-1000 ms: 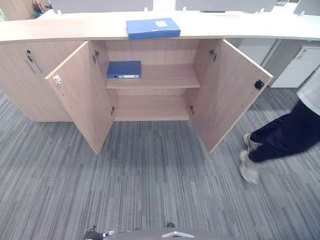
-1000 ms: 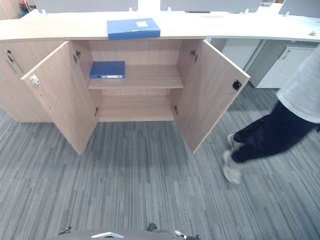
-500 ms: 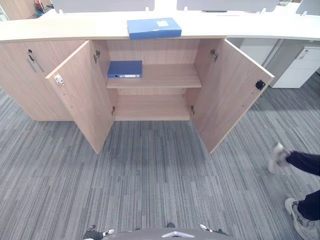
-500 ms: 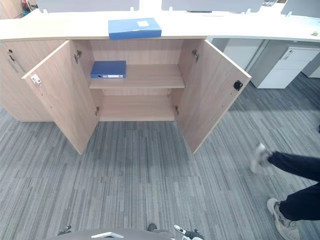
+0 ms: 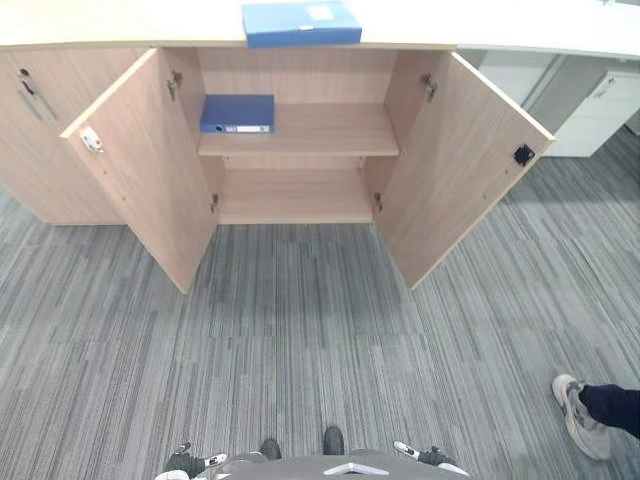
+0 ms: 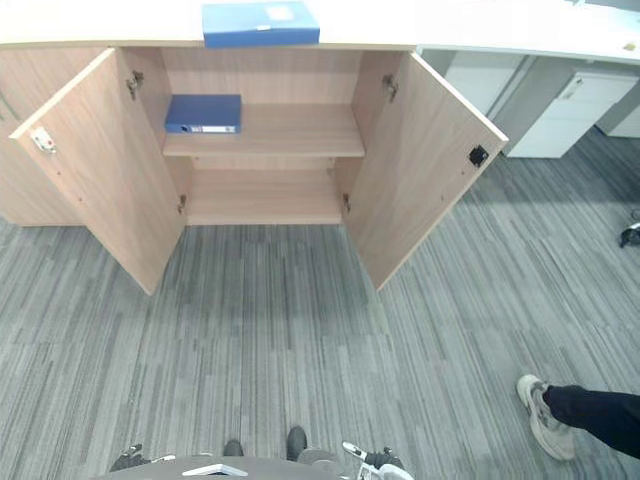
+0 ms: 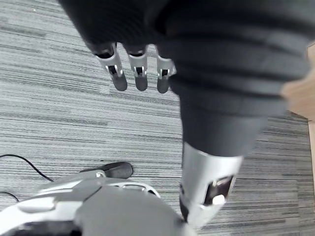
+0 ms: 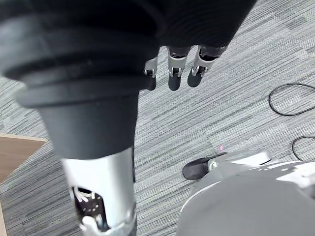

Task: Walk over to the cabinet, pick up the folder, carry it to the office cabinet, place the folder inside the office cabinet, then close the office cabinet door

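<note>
Nothing is picked up yet: the flat blue folder lies at the front edge of the pale wooden desk, above the open light-wood office cabinet. The left robot hand and right robot hand hang released and empty; pickup, placing and door-closing remain

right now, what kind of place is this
Most likely an office: grey striped carpet, a long wooden cabinet, doors open, a blue folder on top, a darker folder on its upper shelf.

The left robot hand and right robot hand have silver, dark-tipped fingers under dark ribbed covers.
</note>
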Motion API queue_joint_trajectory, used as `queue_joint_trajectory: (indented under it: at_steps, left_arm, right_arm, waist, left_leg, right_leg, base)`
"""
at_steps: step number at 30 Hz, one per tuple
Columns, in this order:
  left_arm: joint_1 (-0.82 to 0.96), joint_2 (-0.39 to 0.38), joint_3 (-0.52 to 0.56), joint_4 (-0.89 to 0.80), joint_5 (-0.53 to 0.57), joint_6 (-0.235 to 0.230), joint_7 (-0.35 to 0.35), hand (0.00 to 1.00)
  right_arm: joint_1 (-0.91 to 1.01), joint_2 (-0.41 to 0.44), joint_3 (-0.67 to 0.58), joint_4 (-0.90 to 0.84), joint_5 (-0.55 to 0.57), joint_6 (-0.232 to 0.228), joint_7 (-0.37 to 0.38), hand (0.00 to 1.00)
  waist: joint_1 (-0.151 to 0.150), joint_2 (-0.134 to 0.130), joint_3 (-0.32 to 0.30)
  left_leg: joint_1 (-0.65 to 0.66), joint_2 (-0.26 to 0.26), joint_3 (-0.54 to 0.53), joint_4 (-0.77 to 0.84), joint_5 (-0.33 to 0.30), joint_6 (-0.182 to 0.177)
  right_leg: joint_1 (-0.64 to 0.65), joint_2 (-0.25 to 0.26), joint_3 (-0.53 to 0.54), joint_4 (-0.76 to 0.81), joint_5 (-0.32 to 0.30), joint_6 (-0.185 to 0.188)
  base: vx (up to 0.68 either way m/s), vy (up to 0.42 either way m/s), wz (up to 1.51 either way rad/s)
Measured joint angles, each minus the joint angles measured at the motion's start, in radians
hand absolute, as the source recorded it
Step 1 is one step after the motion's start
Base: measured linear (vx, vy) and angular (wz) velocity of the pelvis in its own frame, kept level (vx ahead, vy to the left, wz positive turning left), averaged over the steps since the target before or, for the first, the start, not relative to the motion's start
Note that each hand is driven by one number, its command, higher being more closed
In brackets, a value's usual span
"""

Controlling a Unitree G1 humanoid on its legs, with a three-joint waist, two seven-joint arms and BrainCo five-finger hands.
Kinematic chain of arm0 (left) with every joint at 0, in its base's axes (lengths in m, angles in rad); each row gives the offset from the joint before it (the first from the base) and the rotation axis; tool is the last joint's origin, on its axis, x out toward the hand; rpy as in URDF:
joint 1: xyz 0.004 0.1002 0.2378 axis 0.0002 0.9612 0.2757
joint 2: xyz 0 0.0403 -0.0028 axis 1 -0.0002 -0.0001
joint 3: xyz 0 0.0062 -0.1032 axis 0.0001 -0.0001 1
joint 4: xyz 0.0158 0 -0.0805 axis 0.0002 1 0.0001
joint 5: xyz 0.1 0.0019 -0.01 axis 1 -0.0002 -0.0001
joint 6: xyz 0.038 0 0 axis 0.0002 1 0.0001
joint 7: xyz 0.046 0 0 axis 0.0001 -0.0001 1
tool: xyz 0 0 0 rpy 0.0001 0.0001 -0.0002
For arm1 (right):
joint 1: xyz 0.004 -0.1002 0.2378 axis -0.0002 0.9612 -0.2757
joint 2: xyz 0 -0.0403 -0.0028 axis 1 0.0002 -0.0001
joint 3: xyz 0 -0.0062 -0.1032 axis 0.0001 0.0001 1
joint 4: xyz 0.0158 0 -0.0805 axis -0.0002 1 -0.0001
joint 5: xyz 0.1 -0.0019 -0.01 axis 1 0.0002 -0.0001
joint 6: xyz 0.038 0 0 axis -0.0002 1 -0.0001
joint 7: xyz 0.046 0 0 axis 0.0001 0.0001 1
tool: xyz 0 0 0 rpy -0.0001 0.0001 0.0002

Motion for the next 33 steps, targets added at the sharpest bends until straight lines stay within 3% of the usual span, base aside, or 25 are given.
queue_joint_trajectory:
  at_steps: [3, 6, 7, 9, 11, 13, 14, 15, 16, 17, 19, 21, 23, 26, 29, 31, 33]
  left_arm:
    - [-0.012, 0.005, -0.005, -0.006, -0.001, 0.000, 0.000, 0.00]
    - [-0.017, 0.005, -0.007, -0.005, -0.001, 0.000, 0.001, 0.00]
    - [-0.029, 0.007, -0.005, -0.006, -0.002, 0.002, 0.003, 0.00]
    - [-0.031, 0.007, -0.002, -0.006, -0.003, 0.003, 0.006, 0.00]
    - [-0.041, 0.004, -0.003, -0.006, -0.003, 0.003, 0.009, 0.00]
    - [-0.052, 0.007, -0.002, -0.006, -0.003, 0.002, 0.010, 0.00]
    - [-0.052, 0.005, 0.000, -0.006, -0.004, 0.002, 0.012, 0.00]
    - [-0.052, -0.008, 0.021, -0.005, -0.005, 0.002, 0.018, 0.00]
    - [-0.050, -0.019, 0.033, -0.007, -0.007, 0.000, 0.020, 0.00]
    - [-0.054, -0.039, 0.059, -0.015, -0.010, -0.007, 0.019, 0.00]
    - [-0.069, -0.059, 0.130, -0.023, -0.022, -0.009, 0.020, 0.00]
    - [-0.069, -0.085, 0.195, -0.077, -0.024, -0.009, 0.020, 0.00]
    - [-0.074, -0.088, 0.195, -0.105, -0.024, -0.016, 0.020, 0.00]
    - [-0.083, -0.108, 0.195, -0.135, -0.029, -0.031, 0.020, 0.00]
    - [-0.100, -0.114, 0.194, -0.134, -0.033, -0.037, 0.020, 0.00]
    - [-0.103, -0.124, 0.189, -0.129, -0.033, -0.038, 0.020, 0.00]
    - [-0.103, -0.126, 0.189, -0.120, -0.041, -0.037, 0.019, 0.00]
  right_arm:
    - [-0.001, 0.002, 0.000, -0.016, 0.000, 0.000, 0.000, 0.00]
    - [0.002, 0.003, 0.000, -0.036, 0.002, -0.004, 0.000, 0.00]
    - [-0.007, 0.002, 0.000, -0.037, 0.007, -0.005, -0.001, 0.00]
    - [-0.007, 0.002, 0.002, -0.033, 0.008, -0.005, -0.001, 0.00]
    - [-0.017, -0.003, 0.009, -0.034, 0.007, -0.006, -0.002, 0.00]
    - [-0.004, -0.007, 0.010, -0.029, 0.007, -0.004, -0.003, 0.00]
    - [0.005, -0.006, 0.010, -0.029, 0.007, -0.003, -0.003, 0.00]
    - [0.017, -0.005, 0.000, -0.031, 0.009, -0.005, -0.004, 0.00]
    - [0.016, -0.010, -0.001, -0.031, 0.009, -0.005, -0.004, 0.00]
    - [0.014, -0.011, -0.003, -0.036, 0.008, -0.005, -0.004, 0.00]
    - [0.020, -0.013, -0.008, -0.063, 0.010, -0.003, -0.006, 0.00]
    - [0.039, -0.016, 0.001, -0.082, 0.018, -0.005, -0.029, 0.00]
    - [0.045, -0.011, 0.010, -0.110, 0.021, -0.005, -0.037, 0.00]
    - [0.020, 0.004, 0.009, -0.150, 0.051, -0.007, -0.037, 0.00]
    - [0.009, 0.042, 0.007, -0.150, 0.054, -0.009, -0.038, 0.00]
    - [0.007, 0.051, 0.001, -0.146, 0.055, -0.011, -0.038, 0.00]
    - [0.010, 0.063, 0.000, -0.139, 0.055, -0.009, -0.038, 0.00]
  waist:
    - [0.003, -0.006, 0.030]
    - [0.001, -0.004, 0.037]
    - [0.000, 0.001, 0.050]
    - [-0.003, 0.001, 0.053]
    - [-0.017, 0.010, 0.056]
    - [-0.028, 0.008, 0.057]
    - [-0.031, 0.008, 0.057]
    - [-0.040, 0.017, 0.054]
    - [-0.039, 0.039, 0.050]
    - [-0.035, 0.045, 0.048]
    - [-0.032, 0.058, 0.062]
    - [-0.013, 0.064, 0.078]
    - [0.004, 0.051, 0.083]
    - [0.015, 0.053, 0.081]
    - [0.043, 0.043, 0.077]
    - [0.045, 0.034, 0.057]
    - [0.051, 0.021, 0.037]
  left_leg:
    - [-0.007, -0.003, 0.002, 0.072, -0.059, 0.016]
    - [0.012, 0.001, -0.002, 0.098, -0.086, 0.027]
    - [0.046, 0.001, -0.007, 0.093, -0.096, 0.031]
    - [0.081, 0.023, -0.013, 0.080, -0.112, 0.016]
    - [0.109, 0.058, -0.019, 0.053, -0.119, -0.002]
    - [0.137, 0.072, -0.044, 0.026, -0.139, -0.045]
    - [0.155, 0.073, -0.054, 0.020, -0.147, -0.059]
    - [0.193, 0.093, -0.064, 0.014, -0.161, -0.083]
    - [0.192, 0.109, -0.060, 0.027, -0.157, -0.096]
    - [0.146, 0.121, -0.056, 0.120, -0.147, -0.114]
    - [-0.010, 0.173, -0.054, 0.477, -0.149, -0.119]
    - [-0.162, 0.288, -0.018, 0.912, -0.152, -0.112]
    - [-0.235, 0.337, 0.030, 1.000, -0.161, -0.098]
    - [-0.350, 0.356, 0.100, 0.898, -0.165, -0.091]
    - [-0.379, 0.307, 0.135, 0.628, -0.159, -0.096]
    - [-0.378, 0.235, 0.124, 0.378, -0.069, -0.077]
    - [-0.359, 0.193, 0.102, 0.336, 0.048, -0.022]
  right_leg:
    - [-0.088, -0.029, -0.015, 0.256, -0.103, 0.024]
    - [-0.185, -0.055, -0.054, 0.494, -0.113, 0.028]
    - [-0.245, -0.077, -0.093, 0.618, -0.162, 0.016]
    - [-0.273, -0.079, -0.144, 0.619, -0.213, 0.009]
    - [-0.301, -0.055, -0.187, 0.494, -0.204, 0.001]
    - [-0.319, -0.039, -0.179, 0.323, -0.105, -0.016]
    - [-0.313, -0.043, -0.169, 0.306, -0.082, -0.017]
    - [-0.294, -0.041, -0.185, 0.325, -0.030, -0.050]
    - [-0.292, -0.034, -0.196, 0.332, -0.042, -0.060]
    - [-0.284, -0.032, -0.200, 0.330, -0.068, -0.076]
    - [-0.210, -0.022, -0.211, 0.270, -0.077, -0.082]
    - [-0.073, 0.007, -0.226, 0.213, -0.088, -0.101]
    - [0.004, 0.012, -0.220, 0.176, -0.106, -0.112]
    - [0.072, 0.017, -0.193, 0.109, -0.131, -0.093]
    - [0.132, 0.002, -0.169, 0.057, -0.132, -0.070]
    - [0.154, -0.024, -0.160, 0.026, -0.149, -0.029]
    - [0.175, -0.056, -0.130, 0.027, -0.177, 0.013]
  base:
    - [0.06, 0.013, -0.05]
    - [0.15, 0.033, 0.02]
    - [0.29, 0.019, 0.03]
    - [0.24, -0.022, 0.02]
    - [0.31, -0.077, 0.14]
    - [0.44, -0.161, 0.37]
    - [0.46, -0.214, 0.51]
    - [0.41, -0.189, 0.39]
    - [0.50, -0.258, 0.32]
    - [0.47, -0.284, 0.20]
    - [0.47, -0.283, 0.26]
    - [0.45, -0.212, 0.11]
    - [0.36, -0.161, -0.14]
    - [0.27, -0.050, -0.28]
    - [0.28, 0.084, -0.23]
    - [0.36, 0.235, -0.18]
    - [0.39, 0.276, -0.35]
